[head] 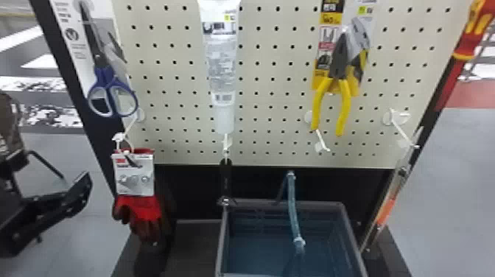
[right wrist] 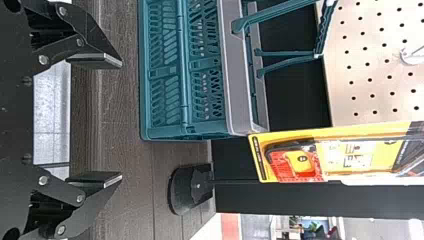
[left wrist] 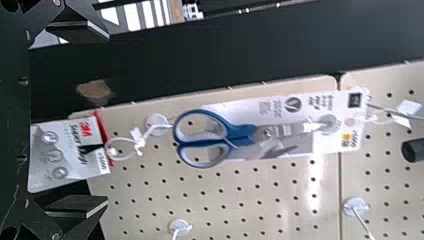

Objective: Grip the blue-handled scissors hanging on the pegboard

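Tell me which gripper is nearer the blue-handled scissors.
Left. The left gripper is open, short of the blue-handled scissors and not touching them; the right gripper is lower down, facing the teal basket.

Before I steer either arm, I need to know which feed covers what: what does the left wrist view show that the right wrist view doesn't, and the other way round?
Left wrist view: the scissors, the glove card and the left gripper, open.

Right wrist view: the crate, the yellow pack and the right gripper, also open.

Both: parts of the pegboard and the black frame.
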### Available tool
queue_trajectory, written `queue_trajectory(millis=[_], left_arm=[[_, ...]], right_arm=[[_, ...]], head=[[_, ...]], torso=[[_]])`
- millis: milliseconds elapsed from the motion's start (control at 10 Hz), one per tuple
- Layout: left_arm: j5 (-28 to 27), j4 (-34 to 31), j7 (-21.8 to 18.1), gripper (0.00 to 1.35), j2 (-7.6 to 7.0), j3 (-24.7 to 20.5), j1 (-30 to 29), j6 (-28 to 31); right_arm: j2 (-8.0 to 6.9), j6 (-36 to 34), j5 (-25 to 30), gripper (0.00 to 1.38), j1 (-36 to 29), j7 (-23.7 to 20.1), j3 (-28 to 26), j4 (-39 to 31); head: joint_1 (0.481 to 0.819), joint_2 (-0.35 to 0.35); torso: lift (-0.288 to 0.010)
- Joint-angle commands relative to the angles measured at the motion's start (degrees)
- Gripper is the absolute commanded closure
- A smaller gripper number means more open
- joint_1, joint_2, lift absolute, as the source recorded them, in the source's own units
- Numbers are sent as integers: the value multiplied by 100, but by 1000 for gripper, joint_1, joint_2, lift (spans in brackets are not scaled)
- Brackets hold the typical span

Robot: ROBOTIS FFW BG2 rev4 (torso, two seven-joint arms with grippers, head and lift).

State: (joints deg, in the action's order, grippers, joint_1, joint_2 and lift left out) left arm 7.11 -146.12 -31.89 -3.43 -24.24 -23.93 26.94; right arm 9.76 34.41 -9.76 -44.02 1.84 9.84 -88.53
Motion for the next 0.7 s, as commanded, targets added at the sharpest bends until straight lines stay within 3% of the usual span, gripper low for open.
queue_trajectory(millis=[0,300,600], left_arm=[[45,-119,-151,153,-184,-2,384,470],[291,-119,-599,153,-694,-10,1184,1006],[-113,-6,-1197,153,-1028,-125,1934,1261]], right_arm=[[0,-13,0,469,-6,-9,0,0],[-9,-22,0,469,6,-26,0,0],[-35,-40,0,469,6,-53,0,0]], head=[[549,0],[549,0],[549,0]], torso=[[-100],[-100],[-100]])
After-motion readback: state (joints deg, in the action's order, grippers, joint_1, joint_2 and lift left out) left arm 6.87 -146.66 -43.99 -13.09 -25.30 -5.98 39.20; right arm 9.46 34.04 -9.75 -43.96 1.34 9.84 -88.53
